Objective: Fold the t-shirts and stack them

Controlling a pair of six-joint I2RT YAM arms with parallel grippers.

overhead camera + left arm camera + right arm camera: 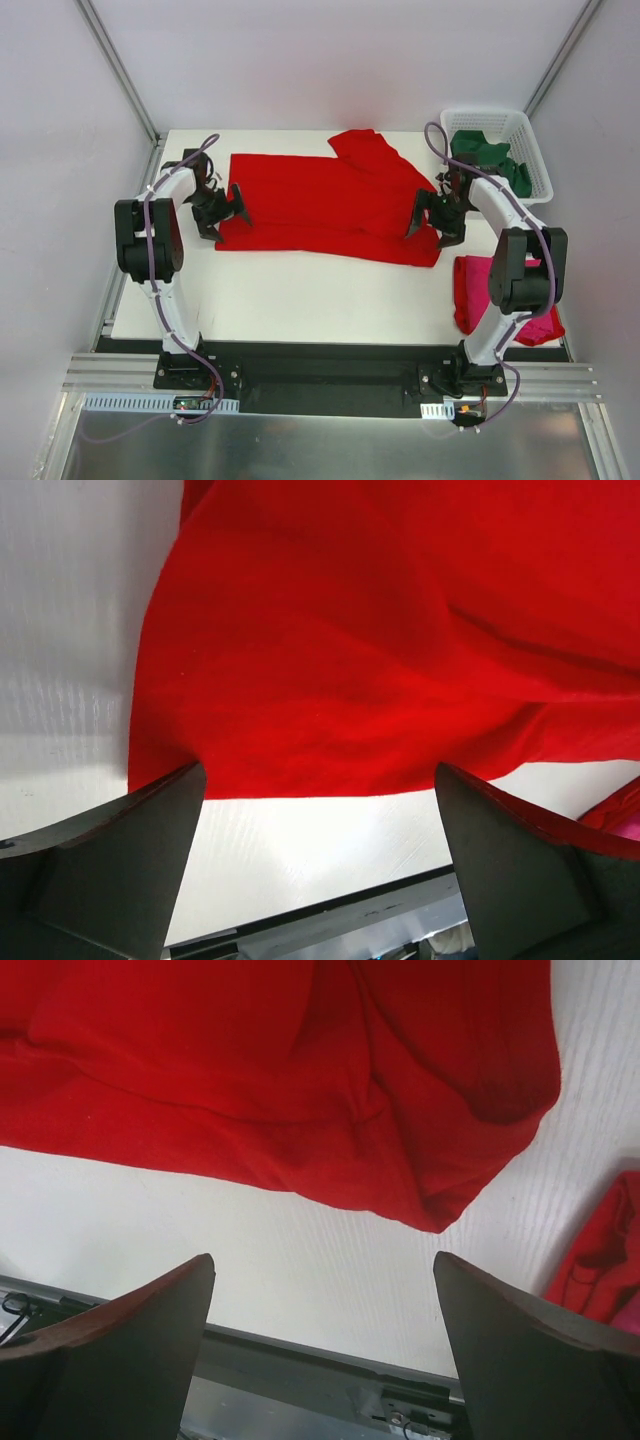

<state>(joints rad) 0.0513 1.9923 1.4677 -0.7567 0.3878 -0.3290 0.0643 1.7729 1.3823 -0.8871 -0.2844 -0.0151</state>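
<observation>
Red t-shirt (320, 205): laid out across the far half of the table, its long side running left to right; a flap is seen jutting toward the far edge, and soft creases are seen near the right end.
Table (300, 295): white; a bare strip is left between the red cloth and the arm bases.
Left gripper (226, 220): placed at the left end of the red t-shirt, by its near corner; the jaws are spread wide and nothing is held. In the left wrist view the cloth's near hem is seen running between the fingers, with both fingertips over the cloth; whether it is touched cannot be told.
Right gripper (432, 232): placed at the right end of the red t-shirt, above its near right corner; the jaws are spread wide and nothing is held. In the right wrist view bare table is seen between the fingertips and the cloth.
Pink t-shirt (478, 290): folded flat at the near right of the table, partly hidden by the right arm, apart from the red one.
Green t-shirt (492, 155): crumpled inside the basket.
Basket (533, 150): white plastic lattice, set at the far right corner of the table.
</observation>
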